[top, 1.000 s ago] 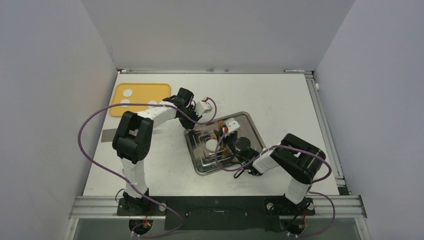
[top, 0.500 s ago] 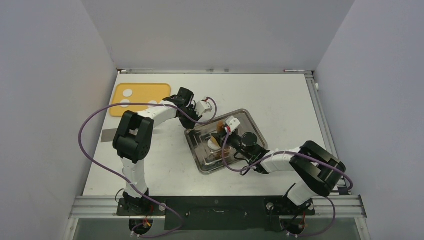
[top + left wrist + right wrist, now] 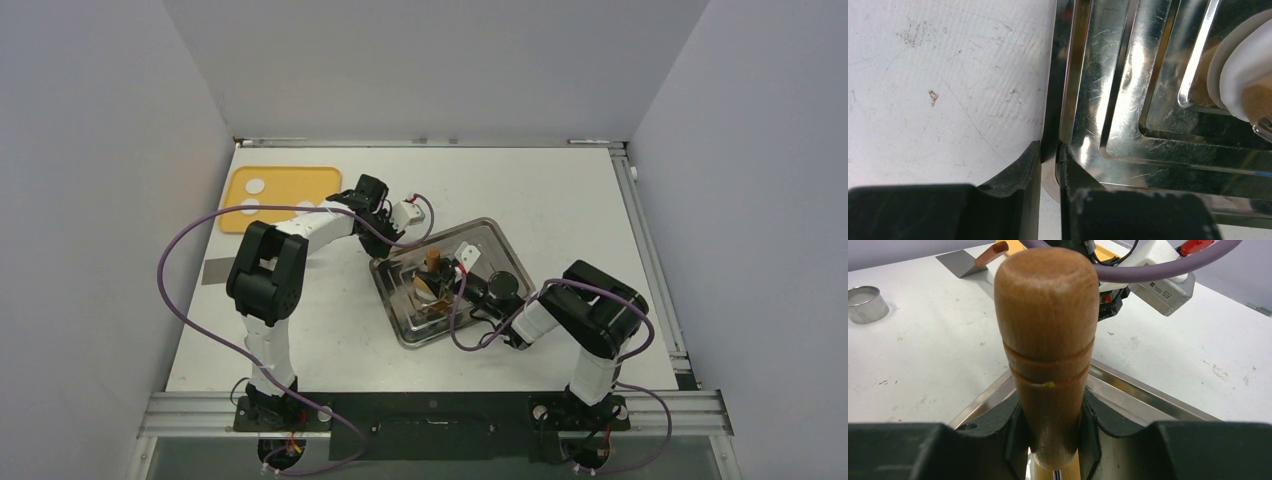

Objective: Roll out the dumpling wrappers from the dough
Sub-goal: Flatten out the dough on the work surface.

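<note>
A: Looking for the wrapper (image 3: 1235, 70) first: where does it lie?

B: Flat in the sunken middle of the tray (image 3: 1088, 100). It is a white round sheet, and the wooden drum of the roller (image 3: 1048, 315) covers part of it.

A: And who has the roller?

B: The right gripper (image 3: 1053, 427) is clenched around its wooden handle, low down, below the two grooves. The handle rises between the fingers. The wrapper lies just beyond that gripper, under the roller's working end.

A: What about the other arm?

B: The left gripper (image 3: 1050, 155) pinches the tray's rim at its far-left edge, with one finger on the table side and one inside. The wrapper is across the tray floor from it, not touching.

A: So what do the containers hold?

B: The tray holds the wrapper and the roller's lower end. A yellow mat (image 3: 300, 180) at the far left of the table (image 3: 560, 190) carries the dough (image 3: 255, 185). At least two white lumps show there, and the left arm hides part of the mat.

A: Anything loose?

B: A steel ring (image 3: 865, 304) stands on the bare table, well apart from the tray.
</note>
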Robot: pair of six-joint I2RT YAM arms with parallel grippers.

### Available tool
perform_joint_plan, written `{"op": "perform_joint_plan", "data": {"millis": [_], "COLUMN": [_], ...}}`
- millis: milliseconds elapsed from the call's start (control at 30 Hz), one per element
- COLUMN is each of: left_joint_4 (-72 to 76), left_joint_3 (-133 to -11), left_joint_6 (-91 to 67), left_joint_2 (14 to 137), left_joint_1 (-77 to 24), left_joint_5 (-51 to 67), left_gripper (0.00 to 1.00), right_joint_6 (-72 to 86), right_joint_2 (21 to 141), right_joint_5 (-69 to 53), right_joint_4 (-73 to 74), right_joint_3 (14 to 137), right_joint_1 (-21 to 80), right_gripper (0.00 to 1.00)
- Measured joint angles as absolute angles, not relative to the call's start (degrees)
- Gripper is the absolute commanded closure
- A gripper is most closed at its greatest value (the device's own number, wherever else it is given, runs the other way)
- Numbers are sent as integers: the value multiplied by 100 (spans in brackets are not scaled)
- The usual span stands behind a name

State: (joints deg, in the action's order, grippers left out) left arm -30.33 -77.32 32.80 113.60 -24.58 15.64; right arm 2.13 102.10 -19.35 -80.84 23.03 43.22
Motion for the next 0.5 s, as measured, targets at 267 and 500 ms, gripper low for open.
{"op": "perform_joint_plan", "data": {"millis": [267,500], "left_joint_4": [-3133,-3208], "left_joint_3": [-7824,-7872], "left_joint_6": [3299,3371], "left_joint_2": [11413,11434], "left_joint_1": [-2486,-2543], "left_joint_5": [1498,1389], "left_gripper": [100,100], "right_joint_6": [180,294], "right_joint_2": [10661,10812], "right_joint_5": [-1863,-1603], "right_joint_4": [-8167,-8799], "right_joint_3": [2805,2530], "right_joint_1": [4355,4595], "right_gripper": [92,92]}}
